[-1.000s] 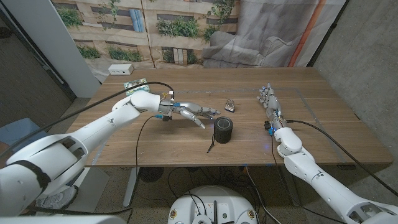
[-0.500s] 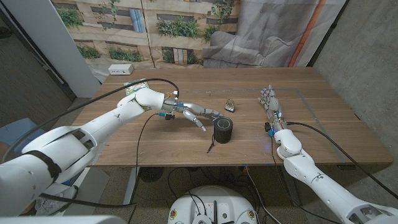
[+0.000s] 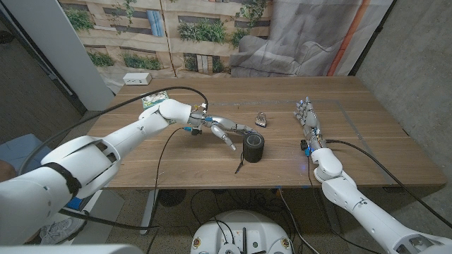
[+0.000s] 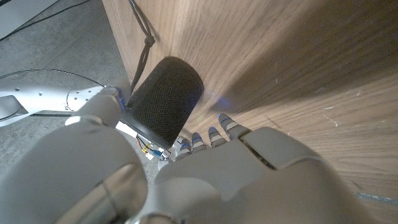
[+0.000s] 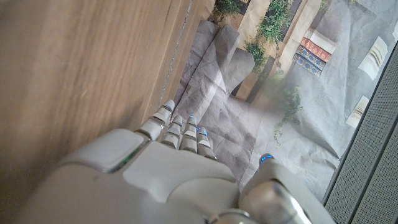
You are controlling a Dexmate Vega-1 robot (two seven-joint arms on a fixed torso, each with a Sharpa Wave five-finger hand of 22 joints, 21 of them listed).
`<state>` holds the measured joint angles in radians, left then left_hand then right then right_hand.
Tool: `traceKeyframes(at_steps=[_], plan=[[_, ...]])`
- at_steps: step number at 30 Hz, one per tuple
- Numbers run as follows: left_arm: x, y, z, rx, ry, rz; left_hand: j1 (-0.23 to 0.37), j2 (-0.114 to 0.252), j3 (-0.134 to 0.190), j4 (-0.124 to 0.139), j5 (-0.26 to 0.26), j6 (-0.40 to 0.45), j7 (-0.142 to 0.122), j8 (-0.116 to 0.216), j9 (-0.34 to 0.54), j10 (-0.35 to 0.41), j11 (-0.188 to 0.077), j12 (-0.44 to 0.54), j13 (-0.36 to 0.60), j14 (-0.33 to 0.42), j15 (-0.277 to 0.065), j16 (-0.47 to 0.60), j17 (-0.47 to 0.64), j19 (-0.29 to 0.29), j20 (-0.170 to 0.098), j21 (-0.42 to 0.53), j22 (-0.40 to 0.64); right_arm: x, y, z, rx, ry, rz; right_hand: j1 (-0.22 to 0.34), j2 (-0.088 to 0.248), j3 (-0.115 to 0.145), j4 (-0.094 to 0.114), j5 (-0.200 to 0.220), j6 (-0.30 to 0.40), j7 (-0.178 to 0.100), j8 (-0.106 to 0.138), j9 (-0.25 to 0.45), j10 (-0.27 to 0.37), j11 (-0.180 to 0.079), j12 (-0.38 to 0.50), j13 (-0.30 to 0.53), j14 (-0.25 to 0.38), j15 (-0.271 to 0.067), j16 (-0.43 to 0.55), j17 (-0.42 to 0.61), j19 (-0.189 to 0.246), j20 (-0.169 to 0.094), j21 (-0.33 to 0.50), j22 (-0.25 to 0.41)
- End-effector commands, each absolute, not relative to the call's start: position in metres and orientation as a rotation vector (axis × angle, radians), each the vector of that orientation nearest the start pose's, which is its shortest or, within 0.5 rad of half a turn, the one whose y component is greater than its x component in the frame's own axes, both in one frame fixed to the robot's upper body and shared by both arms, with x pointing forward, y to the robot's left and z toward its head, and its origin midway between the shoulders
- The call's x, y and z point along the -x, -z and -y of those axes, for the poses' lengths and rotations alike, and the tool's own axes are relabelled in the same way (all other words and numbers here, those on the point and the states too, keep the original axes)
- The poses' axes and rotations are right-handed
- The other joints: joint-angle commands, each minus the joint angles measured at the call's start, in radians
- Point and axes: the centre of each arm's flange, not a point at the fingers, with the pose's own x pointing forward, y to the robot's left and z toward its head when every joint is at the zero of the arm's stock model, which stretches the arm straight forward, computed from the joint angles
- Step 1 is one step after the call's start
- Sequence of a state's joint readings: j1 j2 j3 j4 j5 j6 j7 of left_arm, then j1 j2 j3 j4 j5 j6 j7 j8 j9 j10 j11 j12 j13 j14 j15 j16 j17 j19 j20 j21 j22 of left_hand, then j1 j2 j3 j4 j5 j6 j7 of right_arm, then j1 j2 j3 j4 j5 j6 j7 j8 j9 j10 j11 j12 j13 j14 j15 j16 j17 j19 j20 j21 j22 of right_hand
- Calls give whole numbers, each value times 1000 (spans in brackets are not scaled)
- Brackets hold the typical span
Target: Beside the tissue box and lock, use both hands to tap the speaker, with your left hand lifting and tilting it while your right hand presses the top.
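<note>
A black cylindrical speaker (image 3: pixel 253 148) stands upright on the wooden table (image 3: pixel 212 166), a thin black cable (image 3: pixel 239 166) trailing from its base toward the front edge. My left hand (image 3: pixel 220 129) reaches in from its left, fingers spread, fingertips behind the speaker, thumb just short of its side. In the left wrist view the speaker (image 4: pixel 165 99) sits between the thumb (image 4: pixel 99 111) and the fingers (image 4: pixel 214 134); I cannot tell if they touch it. My right hand (image 3: pixel 308 117) is held edge-down above the table well to the speaker's right, fingers (image 5: pixel 180 134) straight and holding nothing.
A small metal lock (image 3: pixel 261 120) lies just behind the speaker. A green patterned tissue box (image 3: pixel 150 99) shows partly behind my left arm. A white power strip (image 3: pixel 138 79) sits at the back left corner. Black cables (image 3: pixel 159 152) hang from my left arm.
My left hand has crept a little to the right, closer to the speaker. The speaker and my right hand have stayed put.
</note>
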<state>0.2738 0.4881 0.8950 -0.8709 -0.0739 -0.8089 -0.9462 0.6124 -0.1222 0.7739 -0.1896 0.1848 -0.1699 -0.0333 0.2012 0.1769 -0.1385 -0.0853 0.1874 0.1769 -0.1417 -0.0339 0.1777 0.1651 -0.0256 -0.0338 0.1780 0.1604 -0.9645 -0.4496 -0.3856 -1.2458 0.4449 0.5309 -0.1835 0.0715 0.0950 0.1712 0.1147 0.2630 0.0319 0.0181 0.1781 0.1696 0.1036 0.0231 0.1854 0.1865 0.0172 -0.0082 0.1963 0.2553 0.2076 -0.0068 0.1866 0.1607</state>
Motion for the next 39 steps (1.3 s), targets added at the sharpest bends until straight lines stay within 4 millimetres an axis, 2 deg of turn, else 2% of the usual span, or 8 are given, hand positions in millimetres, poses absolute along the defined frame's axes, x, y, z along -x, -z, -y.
traceKeyframes(at_steps=[1,5,12,16,24,28,30,39], plan=[[-640,7,-119,-1348,1314,602,31,-10,-8,2,-1,-45,9,-4,5,-27,23,-6,5,-37,-23,-7,5,-36,-40,-6,5,-629,98,285,15,-34,683,-7,17,7,-2,6,-6,-2,6,5,6,-3,6,-1,5,5,7,-1,5,8,0,6],[-641,8,-112,-1353,1331,596,49,-18,-15,4,-2,-87,20,-9,6,-60,34,-9,6,-75,-4,-10,6,-65,-32,-6,5,-628,99,286,16,-31,683,-7,17,7,-2,6,-6,-3,6,5,6,-4,6,-1,6,6,8,-2,5,9,0,6],[-644,8,-106,-1357,1331,596,56,-23,-21,5,-2,-116,36,-13,6,-73,38,-9,6,-90,2,-9,6,-84,-28,-7,6,-626,101,289,12,-28,683,-7,18,9,-2,7,-7,-4,6,5,5,-5,6,-1,6,6,8,-4,6,9,0,6],[-647,9,-103,-1347,1323,590,65,-28,-31,7,-3,-141,59,-9,7,-87,70,-6,8,-105,31,-6,7,-103,-13,-5,6,-626,102,290,12,-32,684,-7,19,10,-2,7,-6,-6,7,5,7,-3,7,-1,8,9,9,-5,6,9,0,6],[-652,16,-96,-1294,1281,632,76,-31,-42,8,-5,-121,76,10,8,-55,85,11,10,-65,38,11,8,-92,6,5,7,-623,104,292,10,-31,688,-6,20,13,-3,8,-5,-10,7,4,8,-3,7,-1,9,10,9,-8,8,10,1,6],[-652,21,-94,-1273,1269,654,92,-31,-49,6,-4,-83,76,30,9,-7,70,26,11,-18,29,21,9,-63,3,13,7,-622,106,293,7,-31,688,-6,20,14,-3,8,-5,-10,7,4,9,-3,7,-1,11,10,10,-9,10,10,1,6],[-652,23,-93,-1243,1271,646,113,-34,-58,5,-2,-28,86,54,10,37,62,36,14,28,18,26,9,-23,-6,21,7,-621,107,294,2,-29,689,-6,20,15,-3,8,-4,-11,7,4,9,-3,7,-1,12,12,10,-10,11,11,2,6],[-650,33,-83,-1257,1327,605,145,-35,-69,4,-4,23,84,74,9,95,44,46,15,81,5,28,9,28,-17,25,6,-619,109,298,1,-24,688,-6,20,17,-3,8,-4,-12,7,4,10,-4,7,-1,14,13,11,-12,14,13,2,6]])
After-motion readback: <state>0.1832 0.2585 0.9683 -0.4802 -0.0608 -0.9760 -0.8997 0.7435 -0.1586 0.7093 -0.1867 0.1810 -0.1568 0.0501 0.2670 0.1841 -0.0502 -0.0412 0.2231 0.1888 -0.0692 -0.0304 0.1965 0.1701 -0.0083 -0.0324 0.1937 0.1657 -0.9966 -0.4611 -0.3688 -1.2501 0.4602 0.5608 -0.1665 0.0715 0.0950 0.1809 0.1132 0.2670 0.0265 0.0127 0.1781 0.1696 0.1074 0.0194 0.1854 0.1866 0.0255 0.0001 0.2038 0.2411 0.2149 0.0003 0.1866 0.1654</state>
